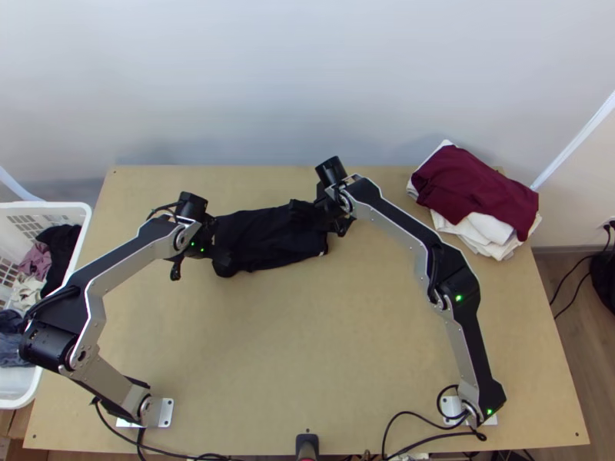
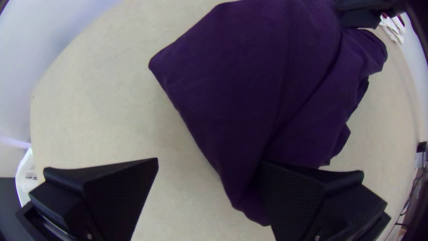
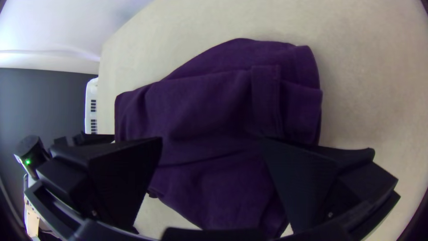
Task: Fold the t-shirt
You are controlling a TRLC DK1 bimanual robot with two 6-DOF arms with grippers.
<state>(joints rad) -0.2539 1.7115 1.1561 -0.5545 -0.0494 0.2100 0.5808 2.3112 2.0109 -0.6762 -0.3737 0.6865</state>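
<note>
The t-shirt (image 1: pixel 265 238), black from above and dark purple in the wrist views, lies in a narrow layered bundle across the table's upper middle. At its left end my left gripper (image 1: pixel 200 261) stands open. In the left wrist view, the left gripper (image 2: pixel 209 164) has one finger over bare table and the other against the shirt (image 2: pixel 240 80). My right gripper (image 1: pixel 319 217) is over the bundle's right part. The right wrist view has the right gripper (image 3: pixel 213 143) spread open, with layered cloth (image 3: pixel 205 105) between and beyond its fingers.
A stack of folded clothes, maroon (image 1: pixel 473 188) on top of white (image 1: pixel 480 230), lies at the table's upper right. A white basket (image 1: pixel 34 221) with loose clothes stands at the left edge. Bare wood (image 1: pixel 292 346) stretches between the arms' bases; cables (image 1: pixel 415 415) run along the near edge.
</note>
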